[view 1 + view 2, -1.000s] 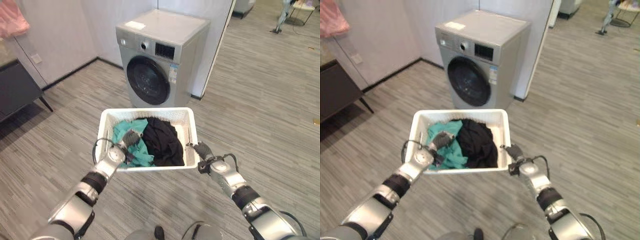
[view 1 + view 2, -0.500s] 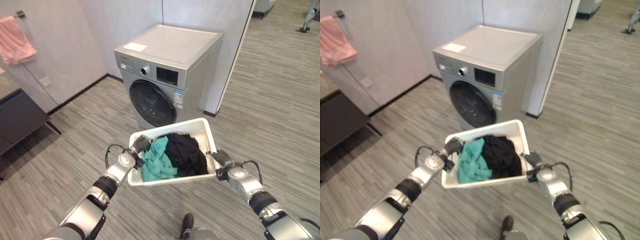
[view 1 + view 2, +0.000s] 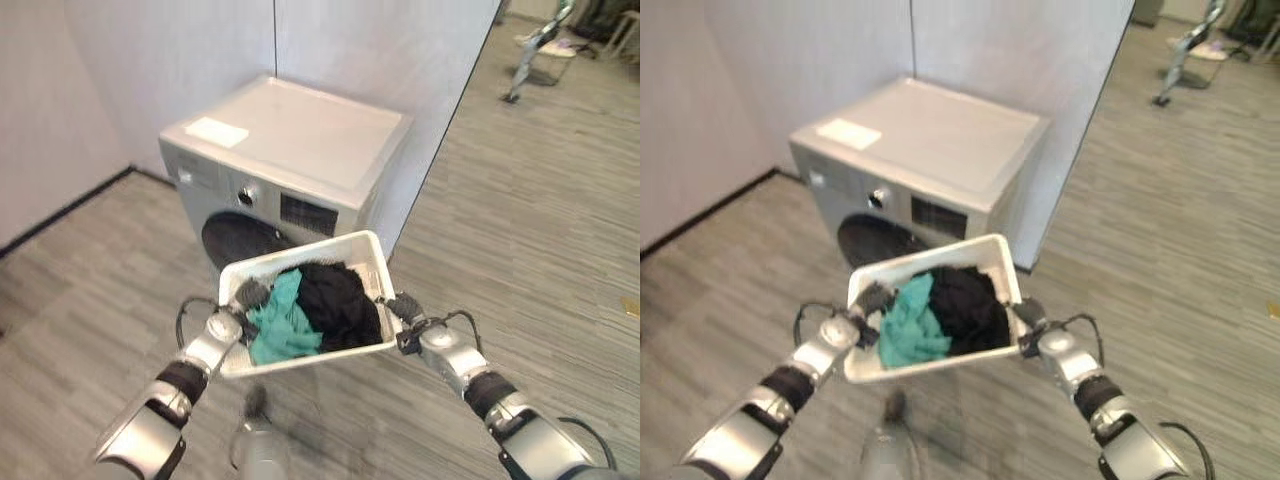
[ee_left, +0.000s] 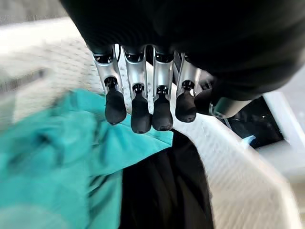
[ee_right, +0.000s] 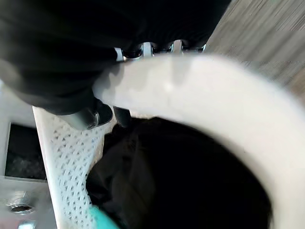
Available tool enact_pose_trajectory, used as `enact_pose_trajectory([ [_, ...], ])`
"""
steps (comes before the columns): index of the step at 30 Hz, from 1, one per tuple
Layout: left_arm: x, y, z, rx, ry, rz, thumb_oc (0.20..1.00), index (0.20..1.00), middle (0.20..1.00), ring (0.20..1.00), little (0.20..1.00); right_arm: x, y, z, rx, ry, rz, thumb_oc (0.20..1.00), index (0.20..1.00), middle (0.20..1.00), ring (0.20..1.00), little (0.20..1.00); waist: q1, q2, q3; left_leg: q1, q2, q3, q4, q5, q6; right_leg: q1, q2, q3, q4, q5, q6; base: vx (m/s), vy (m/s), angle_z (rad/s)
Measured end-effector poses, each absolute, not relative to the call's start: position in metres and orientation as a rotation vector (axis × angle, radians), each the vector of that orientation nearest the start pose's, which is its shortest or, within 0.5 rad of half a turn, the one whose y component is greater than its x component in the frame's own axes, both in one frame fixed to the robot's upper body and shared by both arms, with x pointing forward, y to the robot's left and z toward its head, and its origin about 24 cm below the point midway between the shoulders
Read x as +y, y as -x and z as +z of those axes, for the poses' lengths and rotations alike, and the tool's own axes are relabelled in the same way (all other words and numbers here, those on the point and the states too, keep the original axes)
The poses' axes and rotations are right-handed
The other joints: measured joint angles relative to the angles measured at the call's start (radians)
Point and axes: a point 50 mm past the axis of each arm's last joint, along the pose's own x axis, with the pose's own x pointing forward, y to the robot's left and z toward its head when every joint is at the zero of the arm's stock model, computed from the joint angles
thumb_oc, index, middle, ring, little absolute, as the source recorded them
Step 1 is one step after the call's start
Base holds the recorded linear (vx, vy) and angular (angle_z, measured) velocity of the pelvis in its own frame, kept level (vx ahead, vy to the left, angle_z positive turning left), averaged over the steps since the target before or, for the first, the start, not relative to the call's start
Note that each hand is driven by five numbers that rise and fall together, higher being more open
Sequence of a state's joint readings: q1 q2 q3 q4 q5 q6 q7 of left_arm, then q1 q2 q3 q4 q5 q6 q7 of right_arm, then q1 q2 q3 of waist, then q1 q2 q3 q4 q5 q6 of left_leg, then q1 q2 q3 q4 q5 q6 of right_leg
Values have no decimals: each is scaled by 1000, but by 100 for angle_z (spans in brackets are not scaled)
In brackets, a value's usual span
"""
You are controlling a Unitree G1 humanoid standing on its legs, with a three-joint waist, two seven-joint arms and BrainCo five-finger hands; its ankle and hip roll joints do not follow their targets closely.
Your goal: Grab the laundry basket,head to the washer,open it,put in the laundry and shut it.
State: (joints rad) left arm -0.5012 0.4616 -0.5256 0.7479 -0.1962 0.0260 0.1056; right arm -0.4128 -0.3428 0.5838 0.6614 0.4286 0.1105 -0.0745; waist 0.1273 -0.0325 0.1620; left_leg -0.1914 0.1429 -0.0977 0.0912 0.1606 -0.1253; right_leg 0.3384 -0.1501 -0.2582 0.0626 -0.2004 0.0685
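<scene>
I hold a white mesh laundry basket (image 3: 298,261) in the air between both hands, just in front of the silver front-loading washer (image 3: 300,140). Teal cloth (image 3: 280,322) lies in its left half and black cloth (image 3: 338,303) in its right half. My left hand (image 3: 244,296) is shut inside the basket's left end, its fingers (image 4: 142,107) curled above the teal cloth (image 4: 52,143). My right hand (image 3: 402,309) is shut on the right rim (image 5: 214,98), next to the black cloth (image 5: 190,186). The washer's dark round door (image 3: 232,238) is shut and partly hidden behind the basket.
The washer stands in a corner against pale walls, with a white sheet (image 3: 217,131) on its top. Grey wood-pattern floor (image 3: 540,250) spreads to the right. A chair (image 3: 538,45) stands far off at the back right.
The camera has come closer to the washer and the whole picture has shifted. The basket stays in both hands and now overlaps the washer's door.
</scene>
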Motion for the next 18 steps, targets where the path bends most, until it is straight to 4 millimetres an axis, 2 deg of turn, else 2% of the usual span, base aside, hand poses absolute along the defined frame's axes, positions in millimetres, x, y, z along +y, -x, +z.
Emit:
enact_pose_trajectory([
  [1, 196, -323, 4, 347, -558, -130, 200, 200, 200, 200, 200, -135, -291, -30, 493, 238, 293, 200, 200, 200, 200, 200, -5, -16, -1, 12, -17, 5, -25, 16, 16, -19, -25, 6, 1, -11, 9, 37, 151, -46],
  [2, 199, -327, 10, 332, -566, -122, 200, 200, 200, 200, 200, -131, -292, -26, 471, 244, 317, 200, 200, 200, 200, 200, -15, -20, 0, 21, -28, 21, -60, 27, 34, -35, -27, 12, -18, -10, 19, 15, 118, -29],
  [3, 200, -329, 14, 317, -565, -118, 200, 200, 200, 200, 200, -128, -293, -20, 440, 258, 339, 200, 200, 200, 200, 200, -16, -13, 4, 40, -39, 38, -97, 41, 53, -54, -27, 10, -40, -4, 27, 15, 167, -33],
  [4, 198, -331, 20, 290, -555, -118, 200, 200, 200, 200, 200, -124, -294, -11, 392, 289, 376, 200, 200, 200, 200, 200, -31, 2, 12, 80, -64, 69, -145, 56, 77, -60, -20, 34, -100, 40, 62, 24, 201, -32],
  [6, 197, -331, 24, 265, -537, -115, 200, 200, 200, 200, 200, -122, -288, -3, 343, 297, 412, 200, 200, 200, 200, 200, -32, 5, 12, 118, -90, 104, -185, 60, 89, -57, -43, 58, -102, 73, 91, 17, 97, -26],
  [7, 199, -330, 26, 251, -530, -109, 200, 200, 200, 200, 200, -122, -284, -1, 327, 274, 416, 200, 200, 200, 200, 200, -29, 5, 12, 120, -92, 112, -185, 56, 93, -59, -48, 57, -104, 75, 92, 26, 44, -26],
  [10, 204, -324, 21, 263, -524, -94, 200, 200, 200, 200, 200, -127, -268, -1, 315, 219, 415, 200, 200, 200, 200, 200, -44, 5, 11, 123, -85, 132, -185, 53, 96, -61, -48, 63, -115, 86, 113, 14, 35, -18],
  [11, 208, -317, 14, 289, -526, -92, 200, 200, 200, 200, 200, -130, -259, -1, 306, 199, 411, 200, 200, 200, 200, 200, -55, 9, 9, 126, -77, 136, -185, 54, 97, -57, -40, 68, -118, 89, 113, -21, 7, -20],
  [13, 207, -312, 7, 308, -520, -97, 200, 200, 200, 200, 200, -136, -255, -1, 311, 214, 424, 200, 200, 200, 200, 200, -92, 11, 7, 126, -63, 142, -190, 53, 96, -62, -26, 77, -117, 92, 109, -15, 4, -14],
  [15, 202, -309, 2, 316, -528, -112, 200, 200, 200, 200, 200, -145, -250, 1, 310, 244, 432, 200, 200, 200, 200, 200, -102, 12, 5, 129, -44, 162, -190, 47, 87, -68, -10, 95, -122, 98, 98, -41, -14, -28],
  [17, 194, -302, -6, 330, -508, -134, 200, 200, 200, 200, 200, -160, -244, 13, 275, 330, 439, 200, 200, 200, 200, 200, -129, 11, 3, 122, -19, 167, -190, 44, 80, -87, 12, 114, -123, 102, 87, -77, -35, -26],
  [18, 189, -300, -10, 336, -505, -143, 200, 200, 200, 200, 200, -165, -236, 29, 222, 390, 479, 200, 200, 200, 200, 200, -139, 9, 3, 114, -12, 166, -185, 51, 80, -93, 22, 113, -122, 104, 84, -68, -57, -9],
])
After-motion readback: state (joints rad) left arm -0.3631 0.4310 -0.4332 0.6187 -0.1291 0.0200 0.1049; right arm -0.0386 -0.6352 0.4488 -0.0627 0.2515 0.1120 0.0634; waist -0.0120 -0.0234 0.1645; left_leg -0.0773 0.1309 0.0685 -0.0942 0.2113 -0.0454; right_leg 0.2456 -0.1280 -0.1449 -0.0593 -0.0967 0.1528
